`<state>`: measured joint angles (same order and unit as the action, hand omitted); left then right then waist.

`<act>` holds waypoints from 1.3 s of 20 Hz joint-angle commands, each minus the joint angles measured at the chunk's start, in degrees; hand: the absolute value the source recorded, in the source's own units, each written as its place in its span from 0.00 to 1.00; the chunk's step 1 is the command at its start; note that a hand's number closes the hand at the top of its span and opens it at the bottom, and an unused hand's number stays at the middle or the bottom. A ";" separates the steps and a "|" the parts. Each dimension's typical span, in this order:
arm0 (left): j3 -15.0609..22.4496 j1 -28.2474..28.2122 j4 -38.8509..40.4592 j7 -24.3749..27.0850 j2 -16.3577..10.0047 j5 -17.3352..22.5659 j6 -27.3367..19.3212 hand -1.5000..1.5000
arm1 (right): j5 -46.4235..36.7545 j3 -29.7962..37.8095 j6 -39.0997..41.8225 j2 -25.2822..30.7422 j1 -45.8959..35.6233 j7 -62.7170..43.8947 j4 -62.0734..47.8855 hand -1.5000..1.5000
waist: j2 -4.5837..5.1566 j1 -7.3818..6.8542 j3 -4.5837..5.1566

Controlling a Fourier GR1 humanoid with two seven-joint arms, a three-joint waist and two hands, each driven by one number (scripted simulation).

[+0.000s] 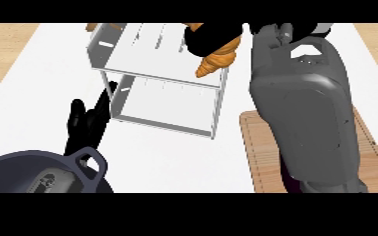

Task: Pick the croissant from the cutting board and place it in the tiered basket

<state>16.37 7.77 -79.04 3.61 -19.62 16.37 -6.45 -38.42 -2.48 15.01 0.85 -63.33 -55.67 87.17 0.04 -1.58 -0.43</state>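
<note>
The right robot hand, fingers curled round the croissant, holds it above the tiered basket's top shelf, away from the cutting board, apparently ready for release, while the left robot hand rests open at lower left.

The right hand, fingers curled round the croissant, hangs over the right side of the tiered basket. The cutting board lies near right on the table; the left hand rests open, near left.
</note>
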 commanded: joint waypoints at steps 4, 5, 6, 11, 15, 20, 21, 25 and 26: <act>1.24 3.59 3.78 2.79 3.74 -1.52 0.73 0.50 | 3.49 -2.63 -9.63 -0.83 -10.30 1.60 -20.00 1.00 | 0.44 -0.03 0.54; 1.77 2.30 3.67 3.37 2.86 -1.86 1.52 0.50 | 3.59 -4.02 -11.94 -0.83 -10.10 3.46 -22.59 1.00 | 0.47 -0.25 0.54; 1.02 2.77 1.08 2.39 1.58 -0.64 2.34 0.50 | 3.61 -4.19 -15.57 -0.84 -8.98 5.54 -25.61 1.00 | 0.58 -0.79 0.54; 1.66 -0.05 1.60 5.43 1.51 -1.02 2.95 0.50 | 8.27 -8.53 -22.24 -0.85 -13.10 9.53 -36.65 1.00 | 0.61 -1.43 0.56; 1.14 2.97 -0.48 0.00 1.28 -0.46 1.76 0.50 | 14.77 -8.17 -25.13 -0.85 -15.46 13.88 -42.34 1.00 | 0.54 -1.25 0.51; 2.12 2.77 0.94 1.83 1.87 -1.24 1.75 0.50 | 25.94 -11.25 -28.95 -0.85 -18.62 12.60 -44.83 1.00 | 0.63 -1.93 0.55; 0.98 2.84 1.95 2.59 0.10 -0.79 3.18 0.50 | 27.80 -11.71 -28.88 -0.85 -18.14 9.99 -44.52 1.00 | 0.50 -1.52 0.55; 3.65 3.05 2.83 3.10 2.75 -1.65 1.70 0.50 | 37.59 -10.61 -34.41 -0.85 -16.85 2.81 -44.23 0.00 | 0.60 -2.20 0.60; 2.71 2.40 2.71 3.55 1.53 -0.82 2.83 0.50 | 39.59 -11.86 -36.12 -0.85 -14.27 4.70 -43.21 0.00 | 0.51 -1.90 0.56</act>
<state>17.90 9.79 -78.38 3.43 -19.18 16.52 -6.36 -6.57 -13.05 -16.92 0.00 -79.38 -49.12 43.67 0.47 -3.79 -0.33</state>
